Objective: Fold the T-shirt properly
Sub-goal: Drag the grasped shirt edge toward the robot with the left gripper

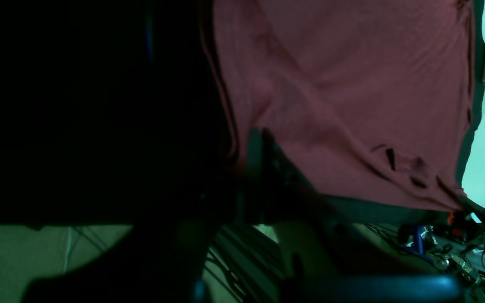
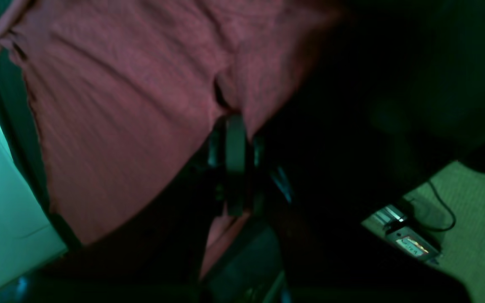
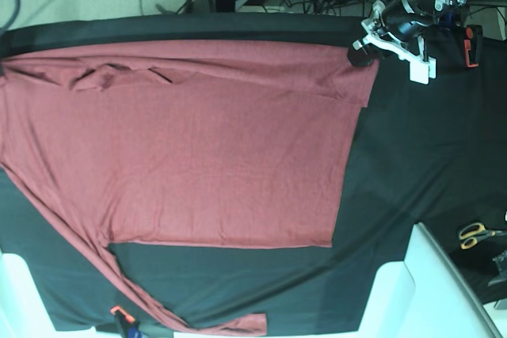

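The T-shirt (image 3: 198,148), thin soft brick-red knit, is held up off the black cloth (image 3: 412,156) by its far edge with its long axis across the table and one long sleeve trailing toward the near edge. The left gripper (image 3: 363,55) is clamped on the shirt's far corner; the right gripper (image 2: 235,126) pinches a fabric fold.

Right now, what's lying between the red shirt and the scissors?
Mostly bare black cloth, plus the tip of a white block, between the shirt and scissors. The base view shows it.
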Available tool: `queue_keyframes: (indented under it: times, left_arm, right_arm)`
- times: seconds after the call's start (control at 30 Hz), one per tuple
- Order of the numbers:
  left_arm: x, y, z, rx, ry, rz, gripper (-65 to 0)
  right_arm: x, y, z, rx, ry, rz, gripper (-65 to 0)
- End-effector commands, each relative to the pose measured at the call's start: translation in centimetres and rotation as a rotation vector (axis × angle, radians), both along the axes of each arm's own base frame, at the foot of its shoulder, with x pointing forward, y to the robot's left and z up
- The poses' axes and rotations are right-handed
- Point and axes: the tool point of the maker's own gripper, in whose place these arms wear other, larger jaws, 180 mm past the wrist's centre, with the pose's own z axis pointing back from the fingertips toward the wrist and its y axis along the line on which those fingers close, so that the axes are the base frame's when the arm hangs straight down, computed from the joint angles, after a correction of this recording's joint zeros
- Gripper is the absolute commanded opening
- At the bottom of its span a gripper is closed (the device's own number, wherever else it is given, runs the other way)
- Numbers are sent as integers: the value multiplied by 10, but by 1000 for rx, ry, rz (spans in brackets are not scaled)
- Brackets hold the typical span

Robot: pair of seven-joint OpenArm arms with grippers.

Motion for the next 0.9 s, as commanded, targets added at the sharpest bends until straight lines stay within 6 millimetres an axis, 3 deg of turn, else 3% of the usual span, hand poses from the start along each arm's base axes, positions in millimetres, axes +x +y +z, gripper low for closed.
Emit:
queue_keyframes:
  times: [0.0, 0.4, 0.87]
  left_arm:
    - [-2, 3, 4, 6, -14, -1, -650]
    - [-18, 8, -7, 87, 29, -38, -650]
    - [-35, 15, -28, 81, 101, -8, -650]
  right_arm:
    - [0, -19, 13, -52, -16, -6, -648]
    - [-20, -18, 6, -51, 27, -6, -648]
    - [-21, -7, -2, -26, 34, -2, -648]
